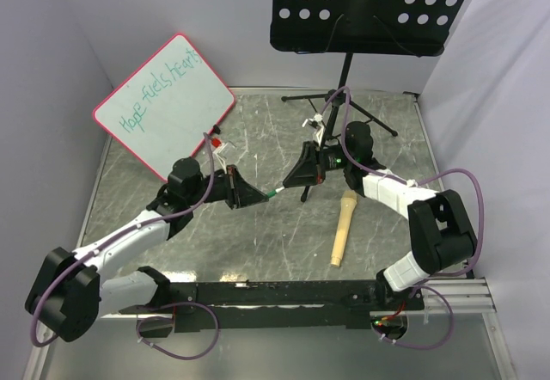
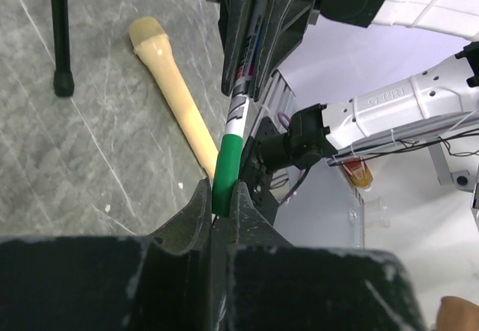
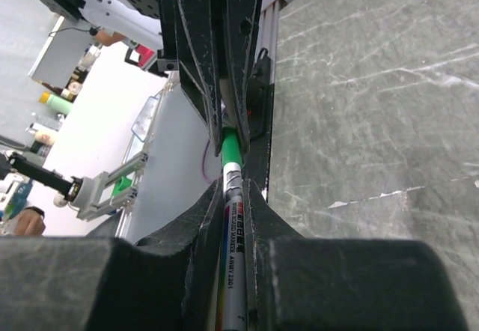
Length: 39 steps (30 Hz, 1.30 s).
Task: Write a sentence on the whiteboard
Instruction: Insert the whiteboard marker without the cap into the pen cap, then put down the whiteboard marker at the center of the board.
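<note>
The top camera looks down from above the near edge. The wrist cameras face each other closely, sharing the marker.

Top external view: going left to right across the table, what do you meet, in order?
whiteboard → left claw → green-capped marker, gripped by both claws → right claw → pale wooden stick

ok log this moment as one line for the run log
left gripper: shut on green cap | right gripper: shut on marker barrel | cap: in line with barrel, joined | whiteboard: back left, sentence written
</note>
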Each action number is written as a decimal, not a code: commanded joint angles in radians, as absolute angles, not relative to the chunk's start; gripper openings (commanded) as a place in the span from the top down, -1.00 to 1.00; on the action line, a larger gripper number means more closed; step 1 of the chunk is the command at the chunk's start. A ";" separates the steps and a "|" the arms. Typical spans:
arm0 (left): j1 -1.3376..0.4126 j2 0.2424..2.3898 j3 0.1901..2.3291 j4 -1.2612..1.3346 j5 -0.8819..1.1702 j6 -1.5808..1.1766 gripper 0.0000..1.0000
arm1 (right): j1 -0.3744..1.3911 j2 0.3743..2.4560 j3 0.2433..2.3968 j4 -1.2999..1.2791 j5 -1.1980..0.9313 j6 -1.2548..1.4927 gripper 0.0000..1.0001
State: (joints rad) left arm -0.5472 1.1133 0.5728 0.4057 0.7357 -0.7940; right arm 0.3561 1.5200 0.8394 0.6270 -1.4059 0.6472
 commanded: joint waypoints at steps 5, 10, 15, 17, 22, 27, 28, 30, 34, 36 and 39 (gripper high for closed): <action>-0.612 1.135 0.626 0.628 0.652 -0.856 0.98 | 0.440 1.480 0.874 0.562 -1.307 0.549 1.00; -0.549 1.020 0.609 0.453 0.522 -0.819 -0.16 | 0.417 1.453 0.874 0.505 -1.269 0.479 1.00; -0.505 0.835 0.673 0.075 0.352 -0.648 -0.94 | 0.390 1.411 0.873 0.421 -1.227 0.387 1.00; -0.499 0.778 0.716 -0.042 0.224 -0.591 -0.99 | 0.387 1.394 0.876 0.373 -1.169 0.330 1.00; -0.463 0.755 0.817 -0.333 0.008 -0.520 -0.93 | 0.396 1.330 0.870 0.243 -0.981 0.125 1.00; -0.433 0.738 0.810 -0.354 -0.098 -0.560 -0.93 | 0.572 1.298 0.936 0.100 -0.493 -0.225 1.00; -0.422 0.729 0.781 -0.341 -0.097 -0.571 -0.93 | 0.606 1.307 0.949 0.088 -0.424 -0.271 1.00; -0.411 0.715 0.755 -0.311 -0.077 -0.595 -0.93 | 0.699 1.348 1.012 0.040 -0.237 -0.405 1.00; -0.405 0.645 0.732 -0.310 -0.067 -0.606 -0.94 | 0.759 1.431 1.057 0.073 -0.053 -0.621 1.00; -0.403 0.621 0.744 -0.357 -0.103 -0.595 -0.93 | 0.768 1.483 1.054 0.150 -0.009 -0.745 1.00; -0.402 0.581 0.776 -0.423 -0.168 -0.571 -0.93 | 0.791 1.576 1.045 0.257 0.063 -0.879 1.00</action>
State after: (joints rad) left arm -0.4088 0.6346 0.7216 -0.3641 -0.0769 -0.5900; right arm 0.7731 1.4593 1.0325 0.1287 -0.1436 -0.6006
